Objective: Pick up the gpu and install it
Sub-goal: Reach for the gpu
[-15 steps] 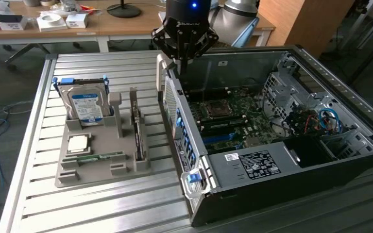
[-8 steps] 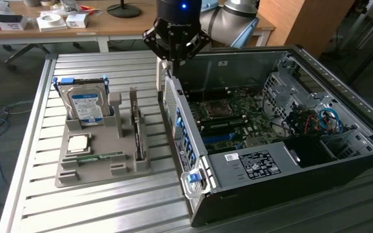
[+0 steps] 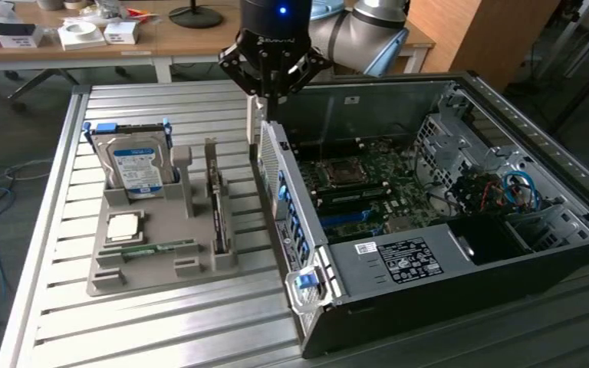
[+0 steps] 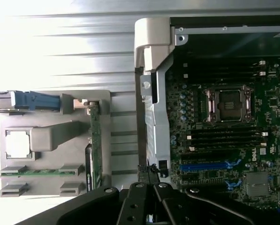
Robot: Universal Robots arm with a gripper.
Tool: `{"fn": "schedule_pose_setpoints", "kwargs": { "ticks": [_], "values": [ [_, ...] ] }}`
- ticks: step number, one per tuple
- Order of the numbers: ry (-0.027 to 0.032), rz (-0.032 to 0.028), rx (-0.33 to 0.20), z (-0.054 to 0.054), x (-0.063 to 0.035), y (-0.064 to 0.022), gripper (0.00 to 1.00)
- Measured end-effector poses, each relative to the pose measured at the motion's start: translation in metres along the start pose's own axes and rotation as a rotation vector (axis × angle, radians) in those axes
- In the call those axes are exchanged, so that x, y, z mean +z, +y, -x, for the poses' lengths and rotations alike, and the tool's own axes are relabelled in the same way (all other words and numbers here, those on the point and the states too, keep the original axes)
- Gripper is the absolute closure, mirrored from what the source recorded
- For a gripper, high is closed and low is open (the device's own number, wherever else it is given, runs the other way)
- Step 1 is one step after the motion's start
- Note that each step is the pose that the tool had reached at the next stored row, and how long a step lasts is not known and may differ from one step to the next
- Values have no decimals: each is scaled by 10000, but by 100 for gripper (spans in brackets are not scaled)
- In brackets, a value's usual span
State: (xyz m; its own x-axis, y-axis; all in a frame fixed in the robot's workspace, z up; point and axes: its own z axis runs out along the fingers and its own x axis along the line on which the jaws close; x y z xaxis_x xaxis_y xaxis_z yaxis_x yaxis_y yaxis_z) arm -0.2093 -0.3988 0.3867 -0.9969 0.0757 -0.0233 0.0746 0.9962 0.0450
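While the gripper (image 3: pixel 271 95) is hovering with its fingers pressed together and pinching nothing, just above the far end of the computer case (image 3: pixel 286 207) wall that is facing the holder, the gpu (image 3: pixel 214 201) is standing on its long edge in a slot along the edge of the grey holder (image 3: pixel 151 287) nearest the case. Nothing is touching the card, so the pickup is not yet done.

Several things could be going wrong from here, as I am judging it. Closed fingers coming down on the card's thin top edge would be pushing it rather than gripping it. A grip taken off-centre could be tilting the card and jamming it in its slot. The holder is sitting close beside the case wall, so a lifted card could be clipping that wall. A card arriving crooked over the blue slot (image 4: pixel 208 165) on the motherboard (image 4: pixel 224 140) could be stressing its contacts.

Sitting on the slatted table (image 3: pixel 151 330) are one holder and one open case. The holder is carrying one gpu, one hard drive (image 3: pixel 136 165), one processor chip (image 3: pixel 123 226) and one memory stick (image 3: pixel 149 248).
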Motion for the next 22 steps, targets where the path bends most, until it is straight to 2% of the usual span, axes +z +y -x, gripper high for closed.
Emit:
{"fn": "schedule_pose_setpoints", "kwargs": {
  "ticks": [4, 22],
  "values": [
    [0, 0, 4, -92, 8, -7, 89],
    [0, 0, 4, -373, 47, -28, 89]
  ]
}}
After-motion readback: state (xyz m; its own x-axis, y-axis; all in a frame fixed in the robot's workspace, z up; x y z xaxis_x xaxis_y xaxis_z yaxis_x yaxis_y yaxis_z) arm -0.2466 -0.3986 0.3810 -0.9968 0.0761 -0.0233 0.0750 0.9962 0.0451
